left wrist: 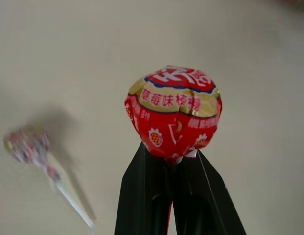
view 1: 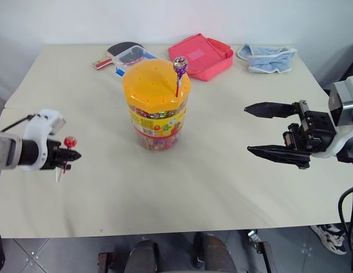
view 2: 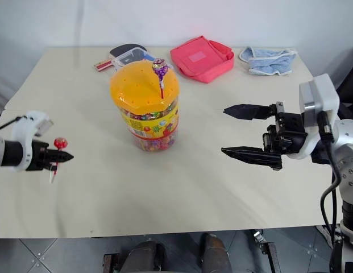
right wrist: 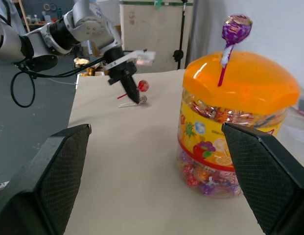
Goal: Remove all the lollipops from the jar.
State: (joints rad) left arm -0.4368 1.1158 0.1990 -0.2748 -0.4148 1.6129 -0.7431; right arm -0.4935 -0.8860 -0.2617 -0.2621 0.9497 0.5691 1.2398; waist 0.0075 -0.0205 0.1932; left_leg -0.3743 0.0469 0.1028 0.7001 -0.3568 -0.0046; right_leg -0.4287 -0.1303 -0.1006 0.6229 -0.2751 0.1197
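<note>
Left eye view: the jar (view 1: 156,108) stands upright near the middle of the table (view 1: 221,182), its orange lid (view 1: 155,86) on, with the purple lollipop (view 1: 180,66) standing up on its red stick from a hole in the lid. Well to the jar's left, the left gripper (view 1: 70,155) has its jaws clamped on the stick of the red lollipop (view 1: 70,141), just under the wrapped head, held above the table. In the left wrist view a third lollipop (left wrist: 29,146), blurred, lies on the table below. The right gripper (view 1: 262,129) hovers to the jar's right, pointing toward it, jaws wide apart and holding nothing. Along the table's far edge lie a paddle (view 1: 120,52), a pink pouch (view 1: 202,56) and a blue cloth (view 1: 267,58).
</note>
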